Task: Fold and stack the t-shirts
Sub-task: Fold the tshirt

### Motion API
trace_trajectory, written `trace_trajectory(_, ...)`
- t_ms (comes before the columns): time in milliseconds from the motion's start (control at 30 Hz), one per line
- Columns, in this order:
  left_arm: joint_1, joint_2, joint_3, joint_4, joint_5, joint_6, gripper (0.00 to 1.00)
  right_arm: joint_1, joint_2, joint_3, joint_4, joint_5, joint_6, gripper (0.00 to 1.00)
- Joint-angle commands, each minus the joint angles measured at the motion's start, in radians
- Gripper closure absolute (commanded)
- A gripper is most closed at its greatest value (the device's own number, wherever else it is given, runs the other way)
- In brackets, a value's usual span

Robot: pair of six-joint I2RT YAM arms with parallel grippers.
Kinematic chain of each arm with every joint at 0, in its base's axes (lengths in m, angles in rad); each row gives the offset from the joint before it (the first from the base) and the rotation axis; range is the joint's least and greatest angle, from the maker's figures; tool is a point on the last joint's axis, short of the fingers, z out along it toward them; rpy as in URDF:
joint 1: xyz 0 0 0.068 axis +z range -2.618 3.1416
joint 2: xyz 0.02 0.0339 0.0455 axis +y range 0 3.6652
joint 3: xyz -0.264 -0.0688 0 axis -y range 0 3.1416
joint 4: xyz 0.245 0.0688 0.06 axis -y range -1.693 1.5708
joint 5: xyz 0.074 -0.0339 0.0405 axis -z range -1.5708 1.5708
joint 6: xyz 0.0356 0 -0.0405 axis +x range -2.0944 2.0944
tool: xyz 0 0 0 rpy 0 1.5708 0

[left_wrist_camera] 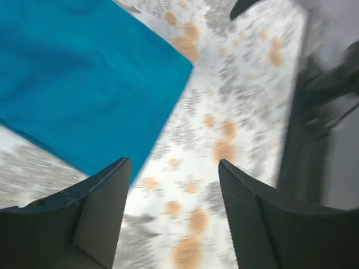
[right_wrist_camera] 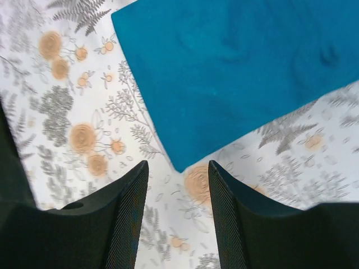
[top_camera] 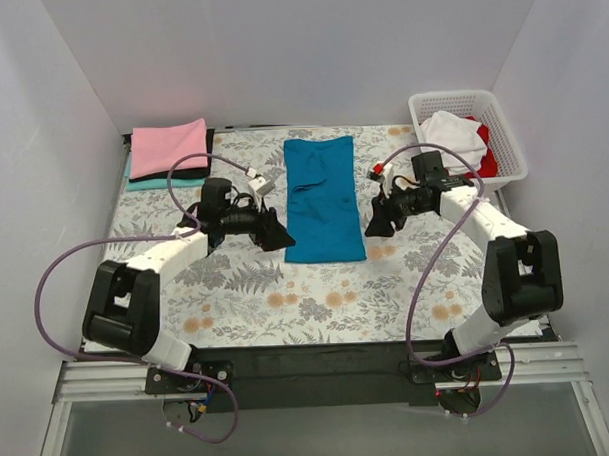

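A deep teal-blue t-shirt (top_camera: 323, 197) lies folded into a long strip at the middle of the floral table cloth. My left gripper (top_camera: 278, 232) is open and empty at the strip's near left corner; the left wrist view shows the teal cloth (left_wrist_camera: 78, 84) ahead of the left gripper (left_wrist_camera: 174, 168). My right gripper (top_camera: 376, 222) is open and empty at the near right corner; in the right wrist view the teal corner (right_wrist_camera: 235, 73) lies just ahead of the right gripper (right_wrist_camera: 178, 168). A folded pink t-shirt (top_camera: 169, 148) lies on black and aqua ones at the far left.
A white lattice basket (top_camera: 502, 127) at the far right holds a white t-shirt (top_camera: 451, 133) and a red one (top_camera: 489, 161). White walls close in the table on three sides. The arms' bases stand at the near edge.
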State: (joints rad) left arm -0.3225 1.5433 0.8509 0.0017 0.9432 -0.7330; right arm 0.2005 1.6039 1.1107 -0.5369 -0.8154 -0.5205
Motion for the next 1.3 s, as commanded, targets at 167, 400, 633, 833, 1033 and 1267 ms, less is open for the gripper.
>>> trace_trajectory(167, -0.125, -0.020, -0.039, -0.072, -0.254, 0.852, 0.45, 0.214, -0.110, -0.152, 0.228, 0.340, -0.430, 0.46)
trace_trajectory(400, -0.190, 0.081, -0.069, 0.055, -0.330, 0.981, 0.45, 0.290, -0.042, -0.193, 0.302, 0.386, -0.503, 0.47)
trace_trajectory(633, -0.196, 0.144, -0.065, 0.052, -0.334, 1.026, 0.48, 0.312, 0.001, -0.239, 0.321, 0.410, -0.547, 0.50)
trace_trajectory(833, -0.197, 0.167, -0.084, 0.037, -0.339, 1.049, 0.59, 0.323, -0.006, -0.282, 0.312, 0.407, -0.573, 0.52)
trace_trajectory(1033, -0.197, 0.190, -0.058, 0.003, -0.340, 1.064, 0.72, 0.321, 0.042, -0.285, 0.307, 0.446, -0.599, 0.68)
trace_trajectory(1267, -0.190, 0.146, -0.010, -0.043, -0.302, 1.000, 1.00, 0.321, 0.013, -0.227, 0.249, 0.464, -0.569, 0.99)
